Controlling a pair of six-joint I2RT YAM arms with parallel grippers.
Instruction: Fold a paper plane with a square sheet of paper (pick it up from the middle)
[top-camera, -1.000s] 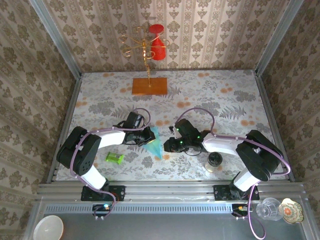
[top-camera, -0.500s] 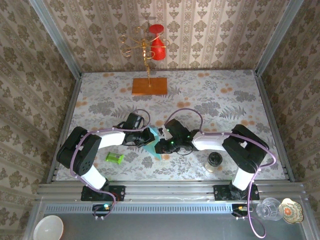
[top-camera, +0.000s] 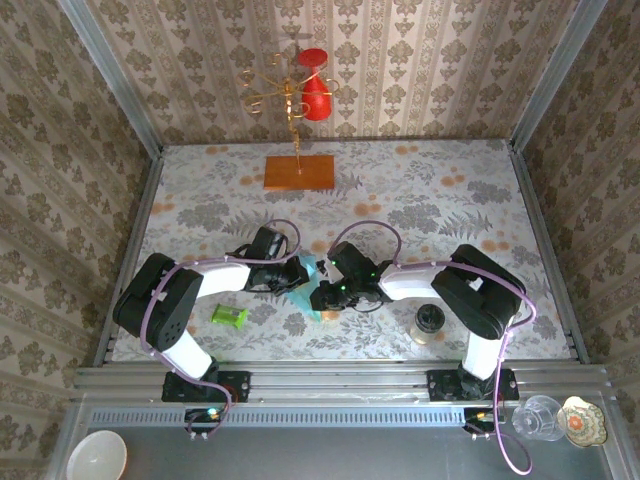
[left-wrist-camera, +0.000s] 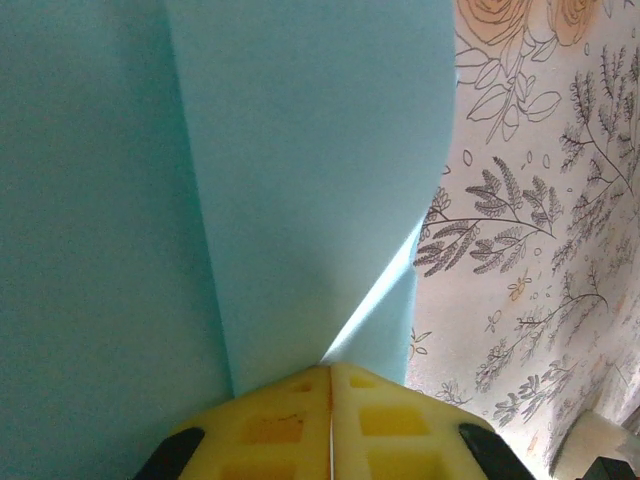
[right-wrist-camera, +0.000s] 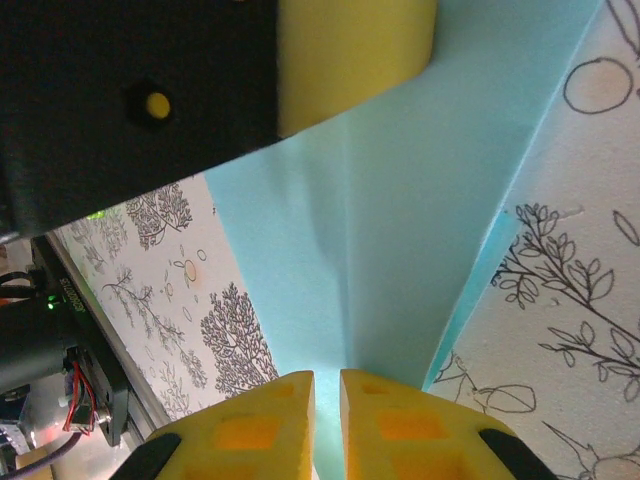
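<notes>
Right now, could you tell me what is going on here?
Both arms meet at the middle of the table over the light-blue sheet of paper, creased into a tapering shape. The left gripper is shut on it, and the right gripper, jaws nearly together, appears to pinch it from the opposite side. It is not yet a finished plane. A green packet lies nearby, untouched.

Mid-table — paper plane (top-camera: 306, 298) between left tool (top-camera: 298, 277) and right tool (top-camera: 322, 296); board (top-camera: 299, 172) behind.

The floral table (top-camera: 470, 215) bears an orange board (top-camera: 299, 172) at the back — green packet (top-camera: 229, 317), teal paper (top-camera: 308, 300) and dark-lidded jar (top-camera: 429, 322) nearer.
</notes>
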